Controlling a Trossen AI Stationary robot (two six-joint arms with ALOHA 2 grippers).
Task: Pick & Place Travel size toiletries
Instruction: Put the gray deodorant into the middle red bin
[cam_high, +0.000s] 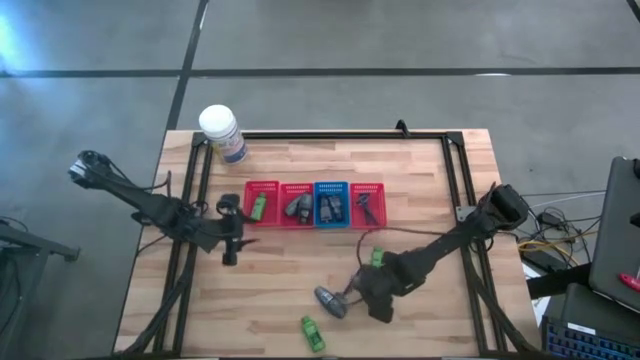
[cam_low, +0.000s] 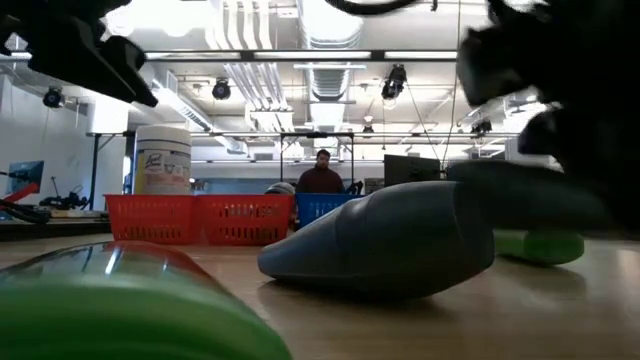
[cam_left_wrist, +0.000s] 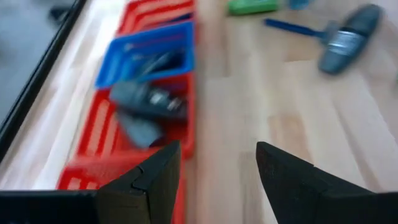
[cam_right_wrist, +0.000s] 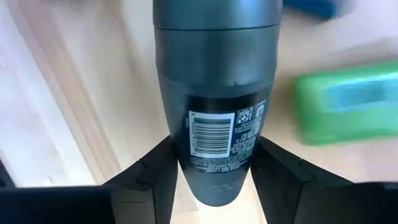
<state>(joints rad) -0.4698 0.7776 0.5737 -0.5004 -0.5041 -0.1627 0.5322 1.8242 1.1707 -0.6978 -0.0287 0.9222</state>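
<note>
A grey rounded tube (cam_high: 330, 301) lies on its side on the wood, large in the low view (cam_low: 385, 240). My right gripper (cam_high: 364, 291) is shut on another dark tube. One green bottle (cam_high: 313, 334) lies near the table's near edge, and another (cam_high: 378, 257) lies beside the right arm. A blue-handled razor (cam_left_wrist: 292, 27) rests next to the tube. More toiletries sit in the row of baskets (cam_high: 313, 204). My left gripper (cam_high: 230, 246) hovers open (cam_left_wrist: 217, 168) near the row's left end. My right gripper pinches this other tube's narrow labelled end (cam_right_wrist: 214, 180) between its two fingers (cam_right_wrist: 160, 167), one on each side. The fingers lie along the tube, which points away from the gripper toward the table's left. In the low view the grey tube's body rests on the table.
Three red baskets and one blue basket (cam_high: 332, 203) stand in a row at mid-table. A big white-lidded jar (cam_high: 220, 131) stands at the far left corner. A dark frame (cam_high: 455, 165) borders the table. Bare wood lies between the baskets and the near edge. A person (cam_low: 322, 172) is in the room behind.
</note>
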